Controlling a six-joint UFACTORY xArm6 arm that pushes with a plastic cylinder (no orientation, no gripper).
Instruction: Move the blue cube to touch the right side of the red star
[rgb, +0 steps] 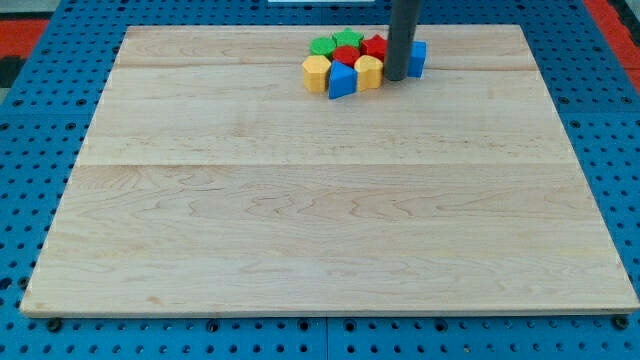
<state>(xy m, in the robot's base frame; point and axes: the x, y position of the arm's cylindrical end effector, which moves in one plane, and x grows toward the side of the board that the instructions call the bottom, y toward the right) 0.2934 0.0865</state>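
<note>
The blocks sit in a tight cluster near the top middle of the wooden board. The blue cube is at the cluster's right end, partly hidden behind my rod. The red star is just left of the rod, also partly hidden. My tip rests on the board between them, touching or almost touching the blue cube's left side. Whether the cube touches the star is hidden by the rod.
Also in the cluster: a green star, a green block, a red block, a yellow block, a second yellow block and a blue block. A blue pegboard surrounds the board.
</note>
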